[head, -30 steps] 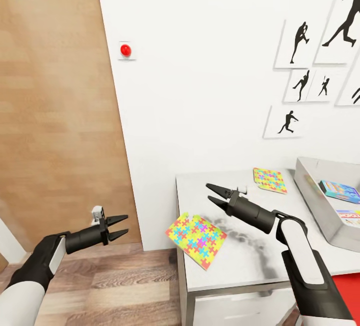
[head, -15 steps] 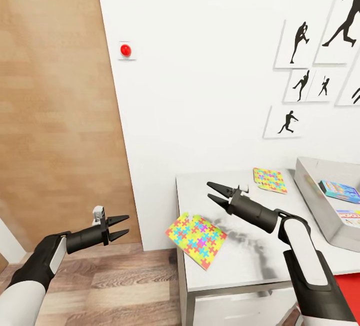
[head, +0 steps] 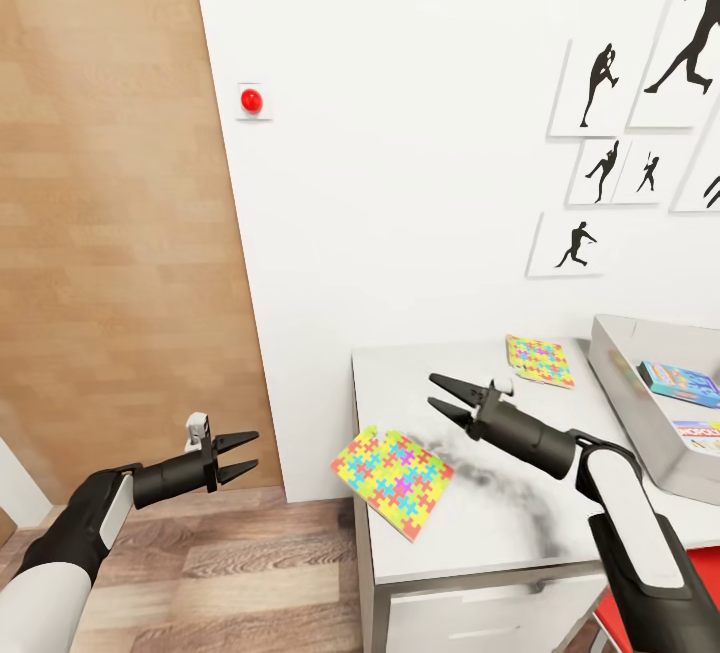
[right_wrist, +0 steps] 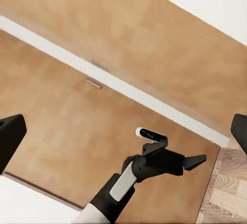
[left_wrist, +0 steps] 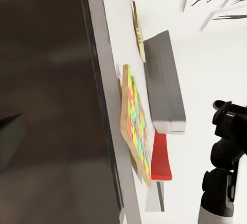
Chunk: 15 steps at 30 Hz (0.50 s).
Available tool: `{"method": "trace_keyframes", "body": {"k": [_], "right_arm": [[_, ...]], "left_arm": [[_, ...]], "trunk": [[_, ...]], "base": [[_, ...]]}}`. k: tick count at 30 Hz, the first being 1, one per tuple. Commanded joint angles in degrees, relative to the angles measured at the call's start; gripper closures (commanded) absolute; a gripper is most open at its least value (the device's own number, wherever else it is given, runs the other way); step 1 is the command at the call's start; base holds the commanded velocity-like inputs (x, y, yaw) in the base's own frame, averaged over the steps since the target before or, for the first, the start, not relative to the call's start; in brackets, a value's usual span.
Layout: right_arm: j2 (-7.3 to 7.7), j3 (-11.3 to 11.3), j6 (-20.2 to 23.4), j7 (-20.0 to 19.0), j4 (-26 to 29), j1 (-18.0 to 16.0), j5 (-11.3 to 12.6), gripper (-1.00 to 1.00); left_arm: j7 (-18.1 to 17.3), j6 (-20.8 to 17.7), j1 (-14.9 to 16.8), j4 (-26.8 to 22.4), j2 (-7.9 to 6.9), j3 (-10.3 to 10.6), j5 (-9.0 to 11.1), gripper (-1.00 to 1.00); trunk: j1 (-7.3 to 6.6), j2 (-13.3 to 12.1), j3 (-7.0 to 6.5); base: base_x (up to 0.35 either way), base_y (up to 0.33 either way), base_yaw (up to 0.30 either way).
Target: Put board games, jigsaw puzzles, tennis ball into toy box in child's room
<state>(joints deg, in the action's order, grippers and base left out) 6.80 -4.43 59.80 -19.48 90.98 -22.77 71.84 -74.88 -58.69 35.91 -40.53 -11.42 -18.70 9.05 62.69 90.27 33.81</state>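
**Both grippers empty by desk corner**

Wood-plank floor (head: 230, 573) lower left of frame, brown door (head: 110, 213) behind it. Left gripper (head: 245, 457) lower left, fingers spread, holding nothing. Table (head: 480, 523) lower right; near jigsaw puzzle (head: 392, 481) overhangs its left edge. Right gripper (head: 442, 397) above tabletop, fingers spread, empty. Far jigsaw puzzle (head: 540, 361) flat near wall. Toy box (head: 640, 413) at right edge, two board games (head: 682, 383) inside. Silhouette pictures (head: 600, 88) upper right on white wall.
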Motion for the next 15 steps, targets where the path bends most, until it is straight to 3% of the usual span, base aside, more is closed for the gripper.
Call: {"method": "trace_keyframes", "body": {"k": [1,2,3,4,8,15], "right_arm": [[0.33,0.0,0.2,-0.9,0.0,0.3,-0.2,-1.00],[0.65,0.1,0.2,-1.2,0.0,0.6,0.1,-1.00],[2.55,0.2,0.2,-1.5,0.0,3.7,8.6,-1.00],[3.26,0.2,0.2,-1.7,0.0,4.3,9.8,-1.00],[4.34,0.3,0.2,-2.0,0.0,5.0,11.3,-1.00],[4.69,0.4,0.2,-3.7,0.0,5.3,11.9,-1.00]], "left_arm": [[-0.1,-0.4,0.0,0.0,0.00,0.0,0.1,-1.00],[-0.1,-0.4,0.0,0.0,0.00,0.0,0.1,-1.00],[-0.1,-0.4,0.0,0.0,0.00,0.0,0.1,-1.00],[-0.1,-0.4,0.0,0.0,0.00,0.0,0.1,-1.00],[0.0,-0.4,0.0,0.0,0.00,0.0,0.1,-1.00],[0.1,-0.4,0.0,0.0,0.05,0.0,0.0,-1.00]], "trunk": [[0.00,0.0,0.06],[0.00,0.0,0.06],[0.00,0.0,0.06],[0.00,0.0,0.06],[0.00,0.0,0.06],[0.00,0.0,0.06]], "base": [[0.000,0.000,0.000],[0.000,0.000,0.000],[0.000,0.000,0.000],[0.000,0.000,0.000],[0.000,0.000,0.000],[0.000,0.000,0.000]]}}
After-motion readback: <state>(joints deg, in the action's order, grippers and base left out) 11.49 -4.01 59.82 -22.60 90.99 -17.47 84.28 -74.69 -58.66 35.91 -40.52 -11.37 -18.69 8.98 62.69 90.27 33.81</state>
